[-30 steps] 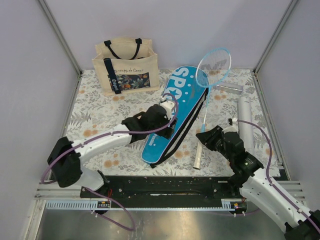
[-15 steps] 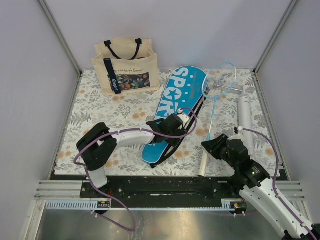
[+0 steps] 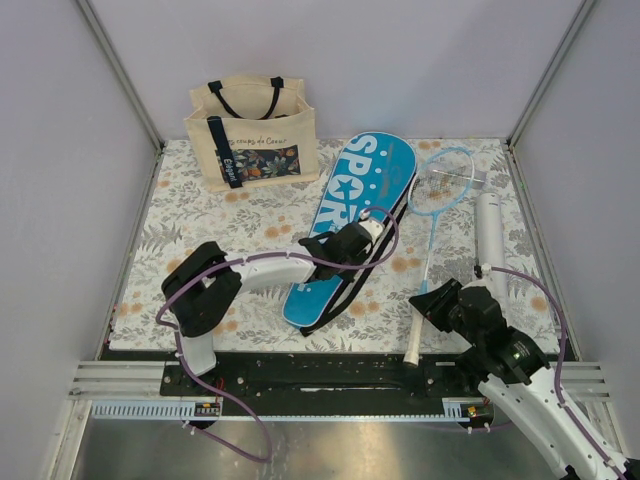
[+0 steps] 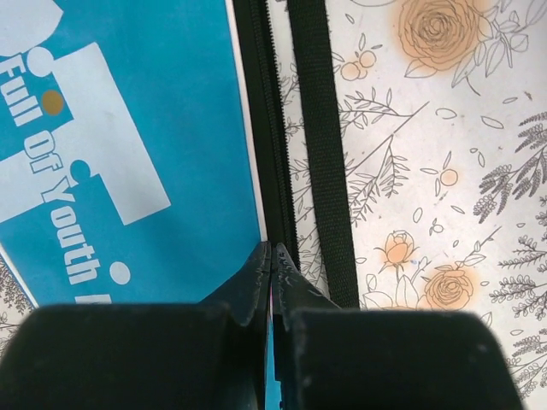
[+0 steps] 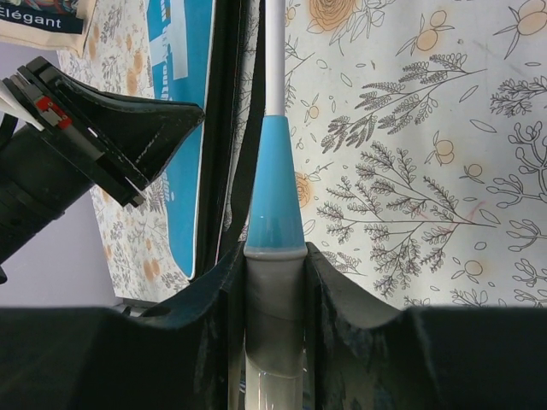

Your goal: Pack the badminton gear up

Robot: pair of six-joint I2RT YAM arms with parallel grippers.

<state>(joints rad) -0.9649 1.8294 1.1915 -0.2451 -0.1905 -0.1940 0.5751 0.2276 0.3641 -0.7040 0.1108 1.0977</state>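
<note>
Left wrist: pincer closed at case edge.

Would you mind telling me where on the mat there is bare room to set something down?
The widest bare patch lies on the floral mat between the tote bag, the blue SPORT case and the left arm. The right side is crowded: racket, white tube and right pincer leave only narrow strips.

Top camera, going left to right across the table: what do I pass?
First the beige tote bag → blue SPORT case → light-blue racket → white tube.
</note>
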